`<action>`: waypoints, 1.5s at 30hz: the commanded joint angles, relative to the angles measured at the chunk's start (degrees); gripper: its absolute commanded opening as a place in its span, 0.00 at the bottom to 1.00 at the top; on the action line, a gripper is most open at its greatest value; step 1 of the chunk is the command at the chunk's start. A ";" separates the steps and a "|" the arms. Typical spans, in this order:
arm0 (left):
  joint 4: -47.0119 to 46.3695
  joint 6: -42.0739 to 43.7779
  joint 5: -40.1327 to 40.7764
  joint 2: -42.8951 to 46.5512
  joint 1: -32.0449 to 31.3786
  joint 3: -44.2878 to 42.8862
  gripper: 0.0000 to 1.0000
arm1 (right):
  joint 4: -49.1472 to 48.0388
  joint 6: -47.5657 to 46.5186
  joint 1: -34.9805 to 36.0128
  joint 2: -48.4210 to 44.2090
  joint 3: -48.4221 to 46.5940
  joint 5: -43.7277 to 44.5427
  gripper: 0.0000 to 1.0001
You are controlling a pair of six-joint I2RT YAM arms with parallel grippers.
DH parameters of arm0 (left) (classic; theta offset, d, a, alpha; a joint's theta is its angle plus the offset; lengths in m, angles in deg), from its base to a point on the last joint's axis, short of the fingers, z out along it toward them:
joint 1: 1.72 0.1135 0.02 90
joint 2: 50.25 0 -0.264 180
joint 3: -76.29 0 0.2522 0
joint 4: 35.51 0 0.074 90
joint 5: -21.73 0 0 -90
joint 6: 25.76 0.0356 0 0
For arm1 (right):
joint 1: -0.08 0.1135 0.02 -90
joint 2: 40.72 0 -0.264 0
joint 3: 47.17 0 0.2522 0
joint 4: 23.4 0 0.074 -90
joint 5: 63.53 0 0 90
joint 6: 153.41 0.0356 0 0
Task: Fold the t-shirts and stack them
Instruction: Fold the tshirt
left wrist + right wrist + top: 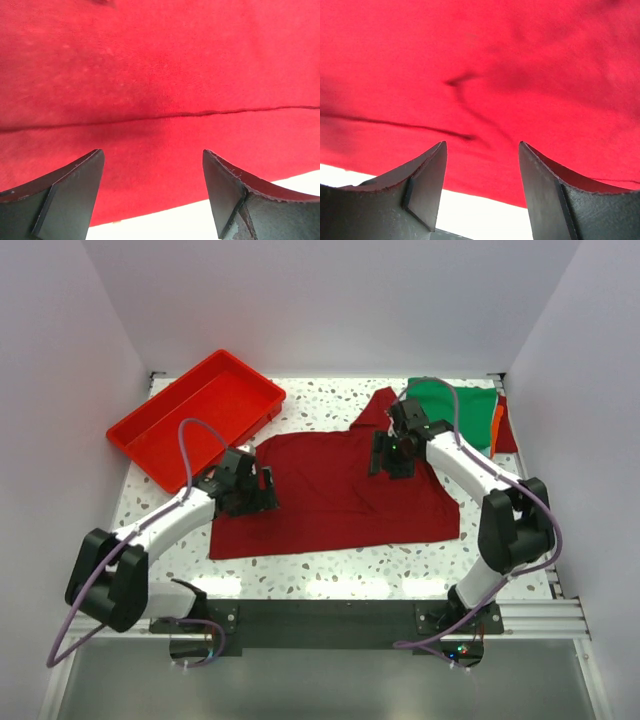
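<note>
Speckled table (330,575), and right in the middle of it lies the maroon t-shirt (340,510), spread wide, one sleeve poking toward the far edge, its near hem running straight across. No tidy fold on it yet as I read it, so that job is all ahead. Far left sits the red tray (150,430), right beside the cloth. In the far right corner the green t-shirt (460,402) lies as a compact pad, probably folded, though the right arm crosses part of it. An orange edge (497,418) and a red edge (508,435) peek out beside it, which looks like the stack begun. The left gripper (262,490) hangs over the shirt's left side and the right gripper (388,462) over its far right part. Both wrist views show fingers spread wide, nothing between them, maroon cloth just beyond.
</note>
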 commanded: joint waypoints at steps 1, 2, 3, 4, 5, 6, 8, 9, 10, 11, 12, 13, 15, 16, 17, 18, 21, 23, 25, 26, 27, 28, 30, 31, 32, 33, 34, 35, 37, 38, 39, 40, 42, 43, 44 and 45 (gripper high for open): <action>-6.49 1.81 -2.82 -4.15 -0.73 -0.94 0.85 | -3.38 -0.80 -3.03 0.47 5.87 -0.01 0.63; -7.55 1.55 -3.54 -5.64 -0.73 0.10 0.85 | -4.43 -0.72 -4.08 0.73 6.85 -0.28 0.63; -8.69 0.59 -4.15 -6.26 -0.73 0.72 0.85 | -5.74 -0.63 -4.53 1.08 7.65 -0.72 0.63; -9.75 0.06 -4.94 -6.88 -0.64 1.34 0.85 | -6.19 -0.80 -4.88 1.43 8.87 -0.98 0.63; -11.15 -0.47 -5.82 -7.75 -0.64 2.65 0.85 | -6.55 -0.80 -5.23 2.13 9.41 -1.33 0.63; -11.51 -1.43 -5.92 -8.11 -0.73 3.18 0.86 | -7.25 -0.98 -5.15 2.32 10.54 -1.51 0.63; -11.43 -2.14 -5.92 -8.11 -0.64 4.93 0.86 | -8.47 -0.98 -5.15 3.10 11.69 -3.70 0.63; -11.17 -2.49 -5.83 -7.77 -0.64 5.56 0.86 | -8.74 -0.63 -5.15 3.28 12.65 -4.32 0.63; -11.08 -2.58 -5.74 -7.33 -0.64 6.26 0.87 | -9.09 -0.37 -5.23 3.46 13.27 -4.94 0.63; -10.90 -2.67 -5.31 -6.19 -0.64 7.83 0.87 | -9.53 -0.19 -5.15 3.55 13.89 -5.46 0.63; -10.73 -2.76 -4.95 -5.57 -0.64 8.63 0.87 | -9.54 -0.10 -5.15 3.55 14.59 -5.73 0.62; -10.03 -2.93 -4.52 -5.04 -0.64 9.25 0.88 | -9.28 0.33 -5.15 3.55 15.64 -5.73 0.62; -9.06 -3.63 -3.46 -3.99 -0.64 11.18 0.88 | -8.31 0.60 -5.23 3.46 17.14 -6.08 0.62; -8.45 -3.90 -3.37 -3.55 -0.64 11.80 0.88 | -7.87 1.12 -5.24 3.37 17.67 -6.35 0.62; -8.09 -4.34 -3.11 -2.76 -0.64 13.02 0.88 | -7.17 1.39 -5.06 3.20 18.28 -6.78 0.62; -7.22 -5.21 -2.84 -2.32 -0.64 14.08 0.88 | -6.99 2.00 -5.15 2.67 19.77 -7.48 0.62; -5.20 -7.49 -1.97 -0.12 -0.64 15.23 0.89 | -6.02 3.32 -4.80 0.49 23.10 -8.19 0.62; -3.09 -8.55 -1.18 1.72 -0.64 16.19 0.89 | -5.93 4.03 -4.45 -1.10 24.96 -8.81 0.62; -1.42 -9.96 -0.82 2.95 -0.64 17.24 0.90 | -5.93 5.08 -3.83 -2.94 27.51 -9.42 0.62; -0.80 -10.31 -0.82 4.18 -0.64 17.51 0.90 | -5.93 5.43 -3.57 -3.56 28.30 -9.95 0.62; -0.19 -11.10 -0.82 4.89 -0.64 17.86 0.90 | -5.76 6.31 -3.13 -4.09 29.70 -10.13 0.62; 0.95 -11.46 -0.82 5.50 -0.64 18.39 0.90 | -5.58 6.75 -2.34 -4.71 30.32 -10.13 0.62; 2.36 -12.68 -0.82 7.87 -0.64 18.83 0.90 | -4.53 8.06 -1.55 -6.82 32.16 -9.43 0.62; 2.98 -13.21 -0.82 8.84 -0.64 19.36 0.90 | -4.35 8.51 -1.11 -7.69 32.78 -9.34 0.62; 3.33 -13.83 -0.91 10.59 -0.64 19.53 0.90 | -4.00 8.95 -1.02 -9.36 33.49 -9.34 0.62; 4.03 -15.05 -0.82 11.48 -0.64 19.54 0.90 | -3.83 9.65 -0.93 -10.24 34.71 -9.16 0.62; 5.17 -15.58 -0.82 13.05 -0.73 19.45 0.90 | -3.56 9.92 -0.84 -10.95 35.25 -9.16 0.62; 5.62 -16.29 -0.82 13.85 -0.73 19.27 0.90 | -3.47 10.18 -0.84 -11.82 35.77 -9.25 0.62; 7.02 -16.56 0.83 15.69 -0.64 18.40 0.90 | -3.65 10.53 -0.66 -13.67 36.74 -9.69 0.63; 7.72 -16.47 1.20 16.14 -0.64 17.78 0.90 | -3.21 10.45 -0.58 -14.11 36.66 -9.95 0.63; 8.43 -16.21 1.55 16.49 -0.64 17.08 0.90 | -2.77 10.01 -0.58 -14.47 35.44 -10.21 0.63; 10.09 -15.86 2.77 17.10 -0.73 15.07 0.90 | -2.07 9.66 -0.58 -14.73 34.47 -10.30 0.63; 11.50 -14.28 4.01 17.46 -0.64 12.61 0.90 | 0.39 8.87 -0.66 -15.43 30.53 -10.13 0.63; 12.21 -13.84 4.88 17.55 -0.73 10.33 0.90 | 1.26 8.52 -0.66 -15.70 29.03 -9.87 0.63; 12.30 -12.70 5.07 17.46 -0.64 9.26 0.90 | 2.67 8.34 -0.58 -15.87 25.79 -9.52 0.63; 12.04 -11.99 5.07 17.29 -0.73 8.30 0.90 | 3.20 7.99 -0.66 -16.05 24.28 -9.16 0.63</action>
